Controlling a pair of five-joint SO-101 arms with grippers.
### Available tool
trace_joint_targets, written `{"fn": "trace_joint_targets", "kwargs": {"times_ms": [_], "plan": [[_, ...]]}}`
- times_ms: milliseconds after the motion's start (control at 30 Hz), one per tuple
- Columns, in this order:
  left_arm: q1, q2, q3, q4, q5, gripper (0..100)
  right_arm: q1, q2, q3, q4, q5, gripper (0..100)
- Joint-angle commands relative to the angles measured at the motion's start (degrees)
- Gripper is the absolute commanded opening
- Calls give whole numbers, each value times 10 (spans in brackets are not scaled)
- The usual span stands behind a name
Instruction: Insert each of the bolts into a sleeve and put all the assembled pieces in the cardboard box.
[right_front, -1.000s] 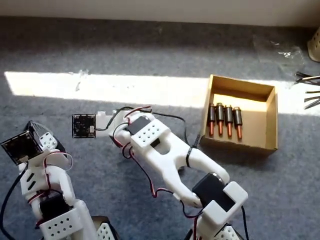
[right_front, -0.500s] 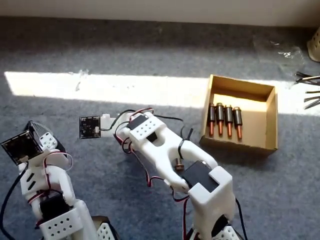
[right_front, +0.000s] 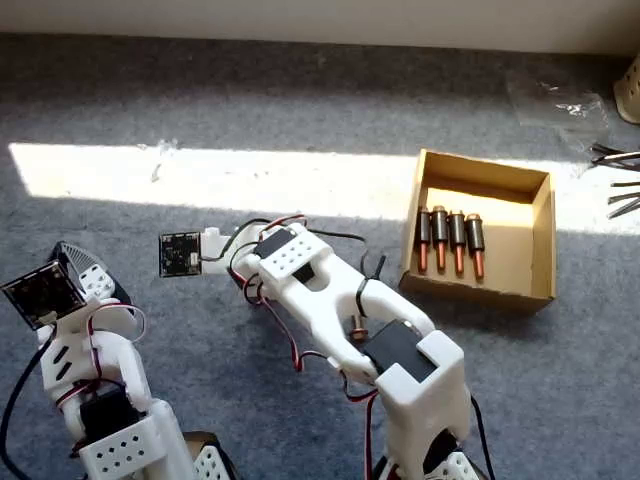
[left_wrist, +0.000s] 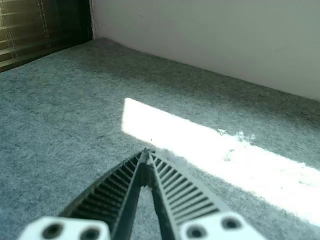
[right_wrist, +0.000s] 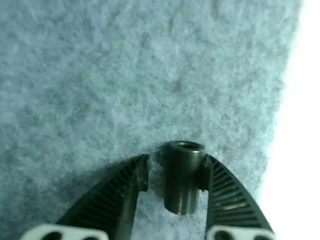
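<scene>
You are working on a grey carpet (right_front: 200, 100) that runs to a pale wall (left_wrist: 225, 35). A dark slatted blind (left_wrist: 30, 25) fills one corner of the left wrist view. A bright band of sun (right_front: 250, 175) crosses the carpet and reaches into the box (right_front: 543, 240).

The box sits in the right half of the high view. Four assembled pieces (right_front: 449, 240) lie side by side in it, dark ends toward the wall and copper ends toward the arms. Beyond the box, near the edge of the view, lie a clear plastic bag (right_front: 555, 100) and some thin dark tools (right_front: 615, 155), well apart from both arms.

Your right arm (right_front: 330, 295) stretches across the carpet, away from the box, with its camera board (right_front: 183, 254) at the far end. The right pincer (right_wrist: 173, 172) is narrowly open around a dark sleeve (right_wrist: 184, 177), which lies on its side on the carpet with its bore facing away from the wrist. One finger (right_wrist: 220, 195) touches the sleeve and the other has a small gap.

A small copper-coloured bit (right_front: 356, 326) shows against the right arm near its elbow. You cannot tell whether it is a bolt.

Your left arm (right_front: 95, 370) is at the near left corner. The left pincer (left_wrist: 147, 156) is closed, its tips together, holding nothing, and it points toward the sun band.
</scene>
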Motion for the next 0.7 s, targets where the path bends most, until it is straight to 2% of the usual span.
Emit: {"fn": "trace_joint_targets", "kwargs": {"times_ms": [0, 167, 333, 433, 500, 667], "plan": [[-2, -8, 5, -1, 2, 7, 30, 1, -10, 5, 4, 143], [7, -8, 5, -1, 0, 7, 51, 0, -8, 7, 4, 70], [8, -8, 5, -1, 0, 7, 50, 0, -8, 7, -46, 60], [8, -8, 6, -1, 0, 7, 51, 0, -8, 7, -50, 53], [8, -8, 9, -1, 0, 7, 52, 0, -8, 7, -50, 6], [9, -8, 11, -1, 0, 7, 53, -1, -11, 7, -58, 4]]}}
